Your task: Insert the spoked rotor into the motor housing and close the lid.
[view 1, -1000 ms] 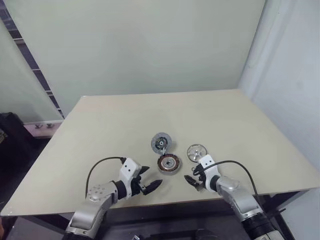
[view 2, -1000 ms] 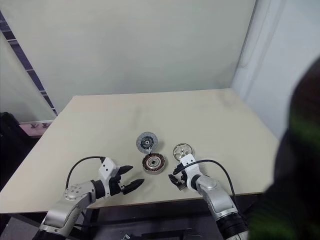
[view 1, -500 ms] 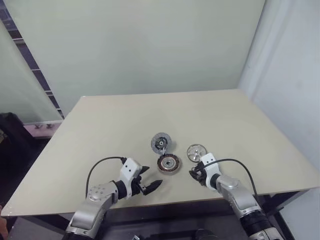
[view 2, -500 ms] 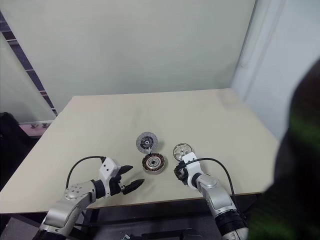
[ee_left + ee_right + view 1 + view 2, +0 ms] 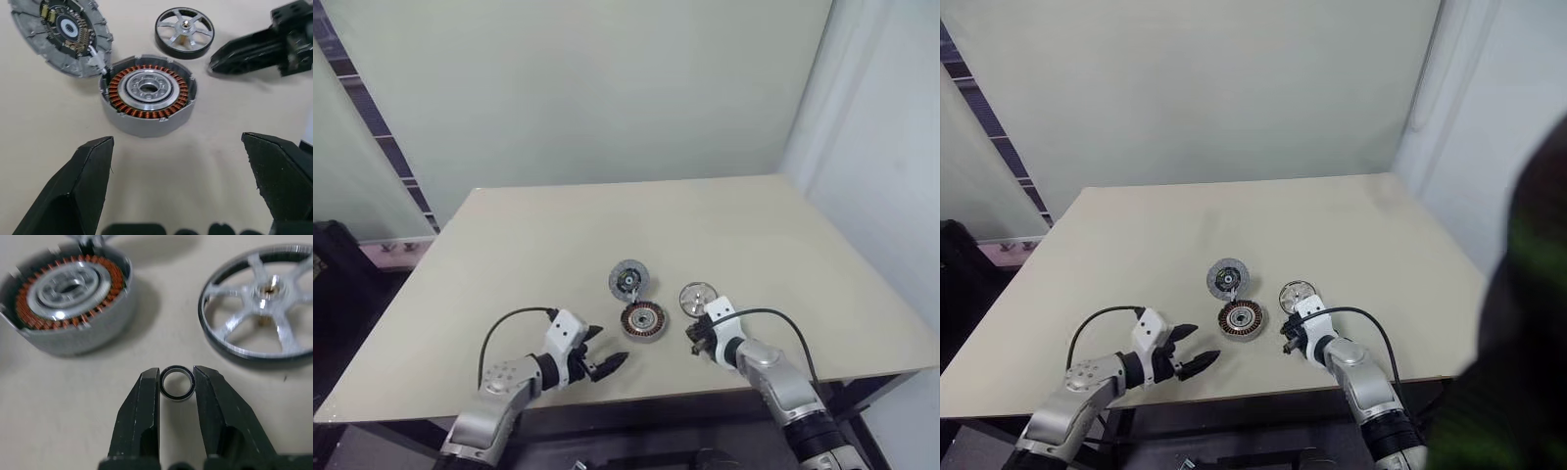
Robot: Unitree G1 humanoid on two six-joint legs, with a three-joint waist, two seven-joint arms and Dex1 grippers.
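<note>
Tabletop scene with three loose motor parts lying near the front edge of a beige table [image 5: 509,255]. The motor housing [image 5: 147,93], copper windings exposed, sits open and empty between the two grippers. The lid [image 5: 61,34] rests just behind the housing, its speckled, dark-centred face up, its edge at the housing's rim. The spoked rotor [image 5: 184,32] lies flat on the table beside the housing, on the robot's right.

Judged from this layout, the task has barely begun: the rotor is not yet in the housing and the lid is still off.

The left gripper [image 5: 195,181] hovers in front of the housing with its fingers spread wide, grasping nothing. The right gripper [image 5: 177,384] is clenched on a tiny ring [image 5: 177,383], pinched between its two black fingertips just in front of the rotor.

Compared with one second earlier, the right gripper's fingers, then spread apart, have closed in on the ring. The left gripper and the three parts have stayed where they were.
</note>
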